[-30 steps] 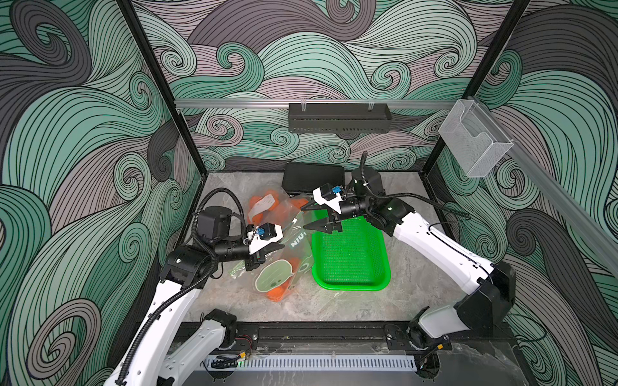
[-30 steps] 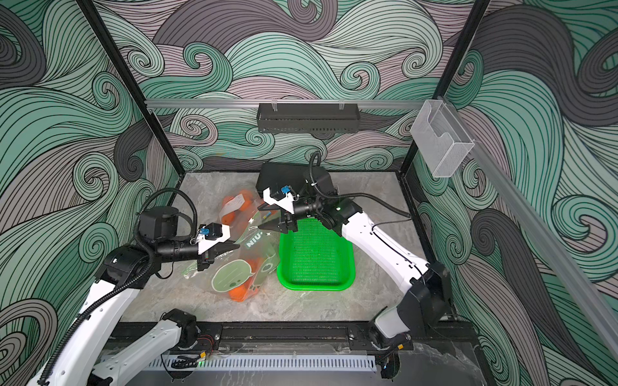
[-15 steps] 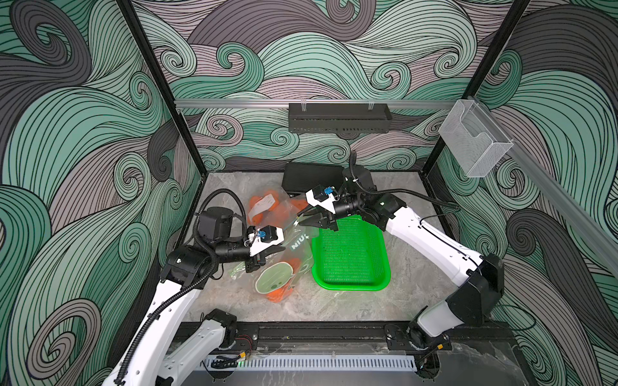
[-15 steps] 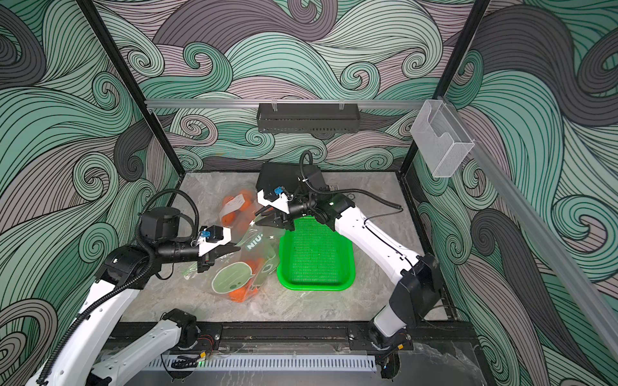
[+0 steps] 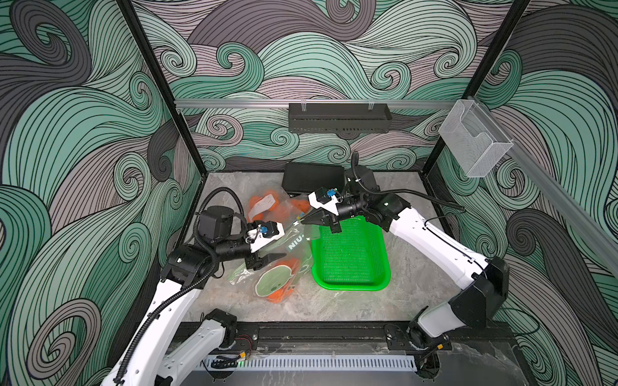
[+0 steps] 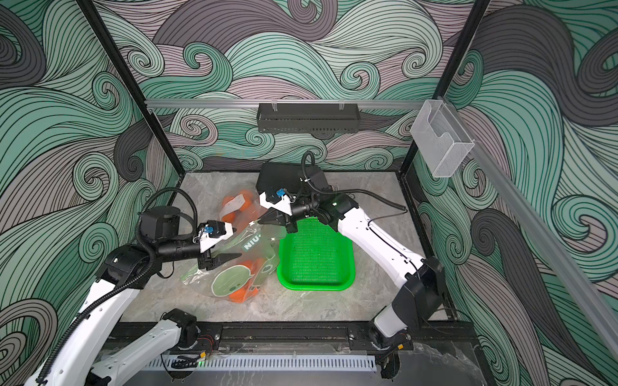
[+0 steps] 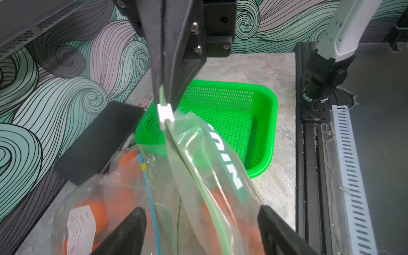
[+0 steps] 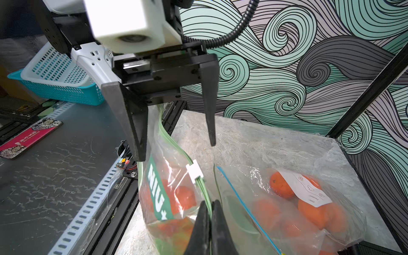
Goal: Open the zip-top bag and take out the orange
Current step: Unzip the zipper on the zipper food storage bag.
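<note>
The zip-top bag [image 5: 294, 247] [image 6: 249, 245] is clear with a green zip strip and a white "NIU" label; it lies left of the green basket with oranges [image 5: 279, 294] [image 8: 185, 197] inside. My right gripper [image 5: 302, 219] [image 6: 259, 221] [image 8: 210, 204] is shut on the green zip strip, just beside the white slider [image 7: 165, 114] [image 8: 194, 174], holding that end raised. My left gripper [image 5: 284, 245] [image 6: 235, 243] [image 7: 201, 210] stands open with its fingers on either side of the bag's top edge, not pinching it.
A second clear bag [image 5: 267, 209] [image 8: 287, 209] with a blue zip, a white label and several oranges lies behind. The green mesh basket [image 5: 351, 286] [image 6: 314, 286] sits to the right, partly under my right gripper. A black box [image 5: 312, 178] stands at the back wall.
My left gripper has opened and let go of the bag. My right gripper has shut on the zip strip by the slider.
</note>
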Tool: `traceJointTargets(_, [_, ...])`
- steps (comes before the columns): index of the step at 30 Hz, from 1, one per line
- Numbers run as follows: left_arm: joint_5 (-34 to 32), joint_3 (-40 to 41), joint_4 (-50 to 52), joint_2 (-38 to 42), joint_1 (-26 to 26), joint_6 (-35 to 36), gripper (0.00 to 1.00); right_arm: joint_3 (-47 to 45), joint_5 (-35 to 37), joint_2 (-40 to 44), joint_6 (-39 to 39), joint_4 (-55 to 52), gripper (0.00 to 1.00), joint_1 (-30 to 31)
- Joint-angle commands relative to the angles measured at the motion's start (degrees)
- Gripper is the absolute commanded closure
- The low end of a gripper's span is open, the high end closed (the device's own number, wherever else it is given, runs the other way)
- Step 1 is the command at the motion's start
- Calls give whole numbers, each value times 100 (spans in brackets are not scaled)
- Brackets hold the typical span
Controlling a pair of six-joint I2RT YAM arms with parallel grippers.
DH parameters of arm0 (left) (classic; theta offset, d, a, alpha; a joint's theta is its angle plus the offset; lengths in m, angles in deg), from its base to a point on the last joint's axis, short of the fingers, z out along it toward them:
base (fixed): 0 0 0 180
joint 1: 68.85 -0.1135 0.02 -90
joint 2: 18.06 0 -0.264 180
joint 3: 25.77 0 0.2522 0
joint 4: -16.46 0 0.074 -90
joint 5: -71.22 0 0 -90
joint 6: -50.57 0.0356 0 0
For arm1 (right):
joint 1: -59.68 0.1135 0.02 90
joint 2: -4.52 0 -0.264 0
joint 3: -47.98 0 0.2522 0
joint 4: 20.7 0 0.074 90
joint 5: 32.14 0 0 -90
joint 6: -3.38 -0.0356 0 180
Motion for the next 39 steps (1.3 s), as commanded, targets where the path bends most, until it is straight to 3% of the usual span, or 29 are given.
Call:
traceJointTargets(1, [284, -569, -569, -312, 97, -598, 18, -84, -31, 165, -200, 46, 100, -7])
traceJointTargets(5, [227, -742, -883, -610, 276, -895, 31, -147, 114, 240, -255, 38, 100, -4])
traceJointTargets(9, [178, -719, -739, -690, 543, -615, 43, -181, 154, 280, -259, 46, 100, -8])
traceJointTargets(12, [40, -493, -754, -588, 668, -328, 43, -156, 144, 256, -312, 63, 100, -4])
traceJointTargets(17, [-217, -339, -1080, -568, 740, -441, 45, -155, 124, 245, -334, 95, 100, 4])
traceJointTargets(30, [-690, -398, -1332, -718, 773, -573, 70, -124, 114, 201, -297, 37, 100, -2])
traceJointTargets(39, [-562, -353, -1376, -749, 807, -430, 72, -123, 108, 183, -297, 16, 100, 0])
